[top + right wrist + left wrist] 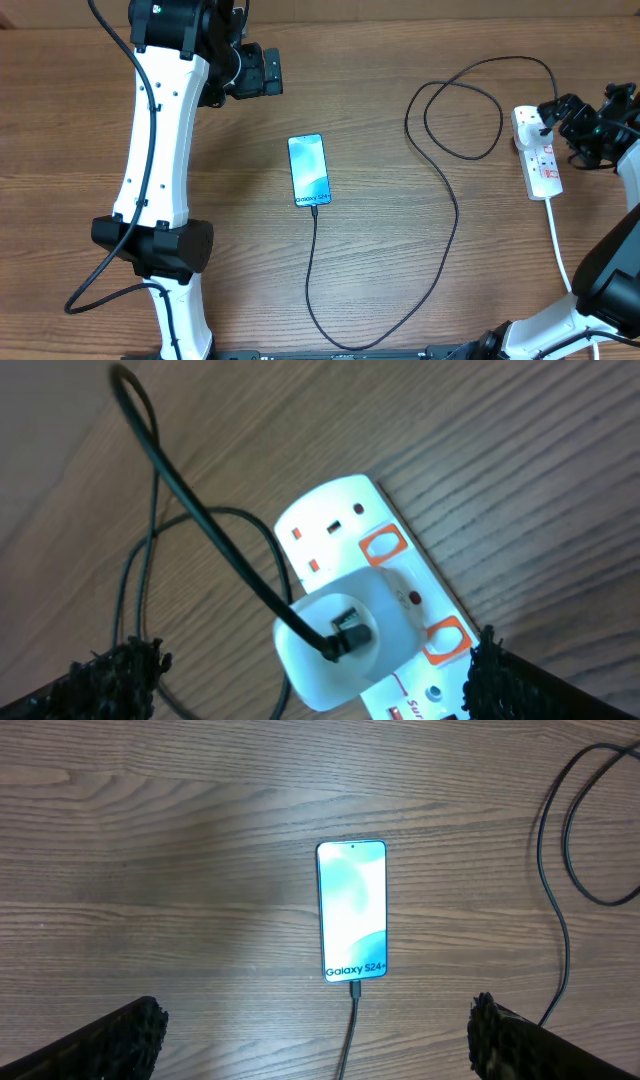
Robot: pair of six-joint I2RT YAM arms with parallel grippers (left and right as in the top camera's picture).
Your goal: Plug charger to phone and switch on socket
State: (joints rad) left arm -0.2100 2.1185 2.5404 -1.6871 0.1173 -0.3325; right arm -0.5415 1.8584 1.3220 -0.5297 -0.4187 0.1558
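Note:
The phone lies flat at mid-table with its light-blue screen lit, also seen in the left wrist view. The charger's black connector sits in the phone's bottom edge. Its thin black cable loops right and up to the white socket strip. There it enters a white adapter plugged into the strip, beside orange-framed switches. My left gripper is open and empty, back from the phone. My right gripper is open above the strip's adapter end.
The strip's thick white cord runs toward the front right, by the right arm's base. The black cable makes a loose loop left of the strip. The left arm's white link spans the table's left side.

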